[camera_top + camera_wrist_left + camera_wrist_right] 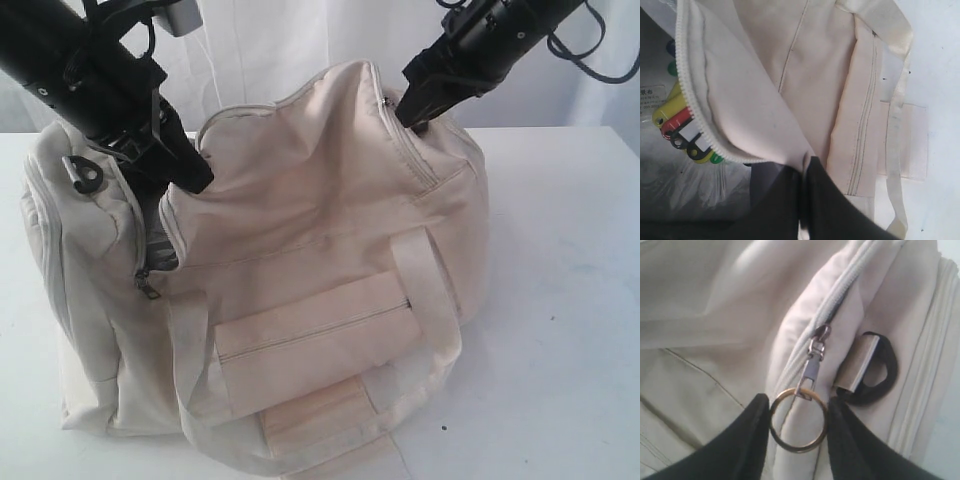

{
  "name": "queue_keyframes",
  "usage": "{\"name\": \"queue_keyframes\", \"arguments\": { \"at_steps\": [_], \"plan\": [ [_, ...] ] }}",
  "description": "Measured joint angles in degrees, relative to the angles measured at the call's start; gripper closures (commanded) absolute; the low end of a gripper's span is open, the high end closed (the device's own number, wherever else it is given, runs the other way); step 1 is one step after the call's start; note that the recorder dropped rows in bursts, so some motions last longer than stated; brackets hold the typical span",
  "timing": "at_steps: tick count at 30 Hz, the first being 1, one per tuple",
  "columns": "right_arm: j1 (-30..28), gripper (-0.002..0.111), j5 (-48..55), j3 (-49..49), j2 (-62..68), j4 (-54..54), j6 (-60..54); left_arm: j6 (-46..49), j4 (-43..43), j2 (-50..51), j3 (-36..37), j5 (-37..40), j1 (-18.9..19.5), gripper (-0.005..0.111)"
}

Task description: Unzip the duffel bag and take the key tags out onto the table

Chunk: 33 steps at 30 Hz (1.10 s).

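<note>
The cream duffel bag stands on the white table. Its top zip gapes at the left end, showing grey lining. My left gripper is shut on the fabric edge of that opening. In the left wrist view the key tags, yellow, red, black and green, lie inside the bag under the white zipper teeth. My right gripper sits at the bag's top right. Its jaws are shut on the metal ring of the zipper pull.
A front zip pocket and webbing straps face the camera. A black strap ring lies beside the zipper pull. A second slider hangs at the left end. White curtain behind; cables hang at top right.
</note>
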Motion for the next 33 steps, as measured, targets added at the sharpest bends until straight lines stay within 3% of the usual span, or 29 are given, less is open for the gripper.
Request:
{"name": "queue_keyframes", "arguments": {
  "at_steps": [33],
  "plan": [
    [0.00,0.108,-0.47,25.23,-17.63,-7.48,4.75,0.00,-1.02,0.00,0.00,-0.13,0.00,0.107]
  ]
}}
